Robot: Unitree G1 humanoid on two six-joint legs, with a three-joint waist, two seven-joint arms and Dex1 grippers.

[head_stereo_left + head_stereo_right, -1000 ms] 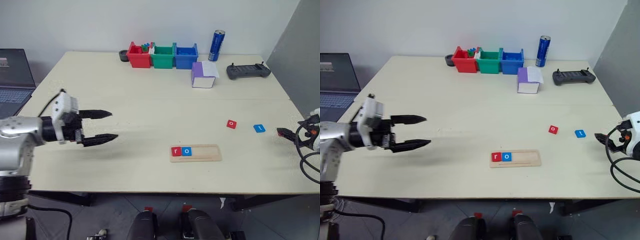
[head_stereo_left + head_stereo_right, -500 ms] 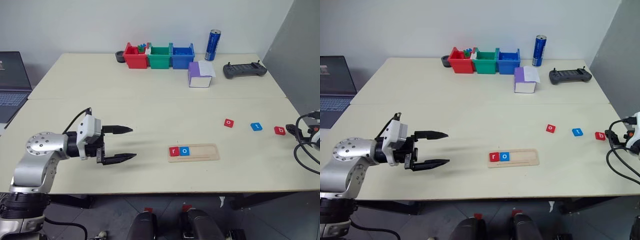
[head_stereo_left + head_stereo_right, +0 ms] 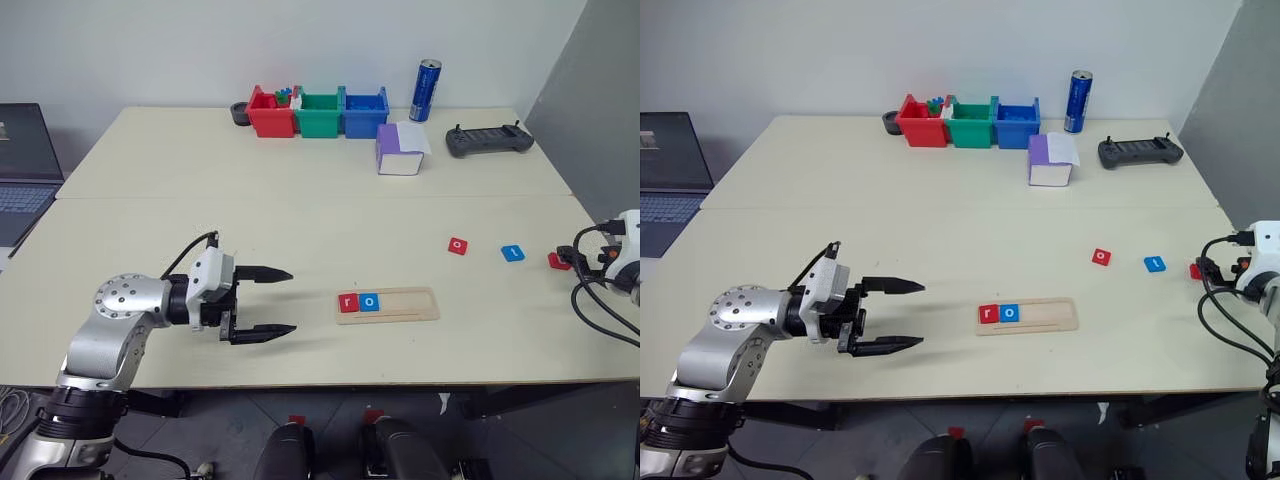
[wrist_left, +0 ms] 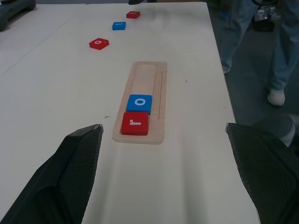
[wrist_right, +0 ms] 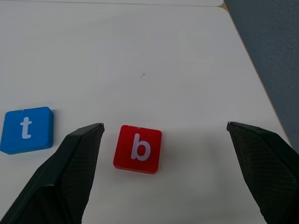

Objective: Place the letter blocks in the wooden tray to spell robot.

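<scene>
The wooden tray [image 3: 400,305] lies near the table's front edge with a red "r" block [image 3: 348,302] and a blue "o" block [image 3: 369,301] at its left end. A red "o" block [image 3: 457,245], a blue "t" block [image 3: 512,253] and a red "b" block [image 5: 138,149] lie loose to its right. My left gripper [image 3: 291,301] hovers open and empty left of the tray, pointing at it. My right gripper [image 5: 164,124] stands open at the table's right edge, its fingers [image 5: 70,177] apart on both sides of the "b" block without touching it.
Red [image 3: 272,112], green [image 3: 322,113] and blue [image 3: 364,110] bins stand at the back, with a blue can [image 3: 427,90], a purple-and-white box [image 3: 402,149] and a black controller [image 3: 488,141] to their right. A laptop [image 3: 25,165] sits far left. A person's legs [image 4: 252,42] stand beyond the table.
My left gripper has moved right and down toward the tray. My right gripper has come forward over the "b" block. The camera view shifted early on.
</scene>
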